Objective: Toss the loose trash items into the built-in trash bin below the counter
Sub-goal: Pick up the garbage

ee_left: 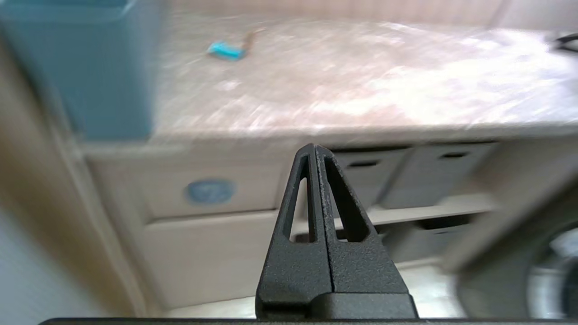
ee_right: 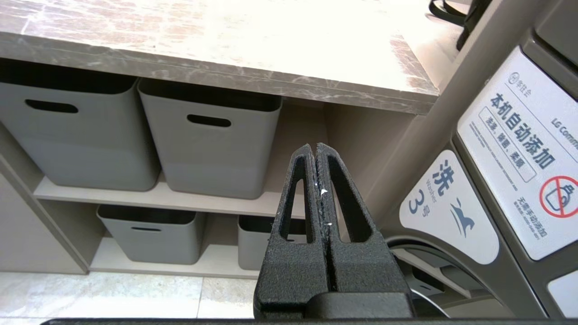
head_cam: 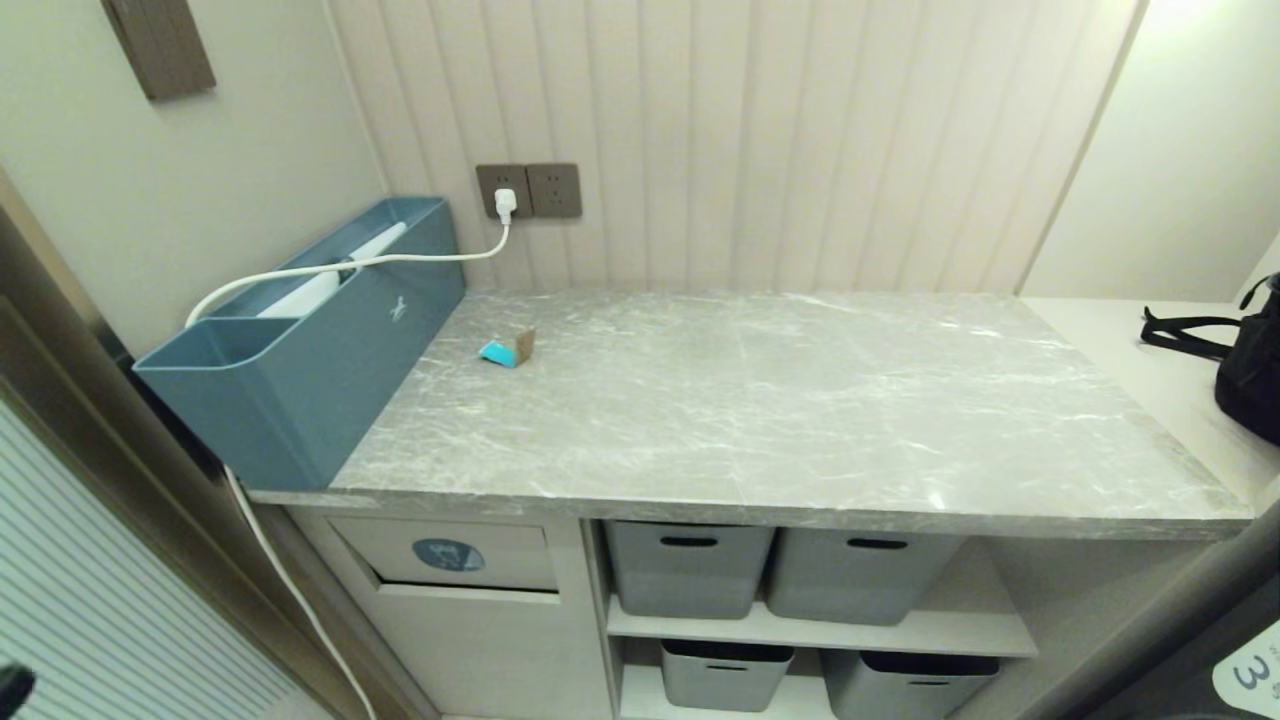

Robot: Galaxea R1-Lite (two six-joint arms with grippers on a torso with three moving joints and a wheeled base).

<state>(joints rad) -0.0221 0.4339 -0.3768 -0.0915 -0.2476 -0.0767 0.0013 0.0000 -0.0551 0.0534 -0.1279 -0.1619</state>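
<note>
Two loose trash items lie together on the grey marble counter [head_cam: 760, 400] near its back left: a turquoise bit [head_cam: 497, 352] and a brown cardboard scrap [head_cam: 523, 344] touching it. The left wrist view shows the turquoise bit [ee_left: 224, 50] far off. Below the counter's left end is the built-in trash bin [head_cam: 452, 556], a beige flap with a blue oval sticker, seen also as the bin flap [ee_left: 210, 191]. My left gripper [ee_left: 314, 147] is shut and empty, low in front of the cabinet. My right gripper [ee_right: 314, 146] is shut and empty, facing the shelves.
A teal-blue box [head_cam: 300, 340] stands along the counter's left edge with a white cable [head_cam: 400, 262] running to a wall socket. Grey baskets [head_cam: 690, 565] fill the shelves under the counter. A black bag [head_cam: 1250, 360] sits at the right. A washer panel [ee_right: 519, 149] is close on the right.
</note>
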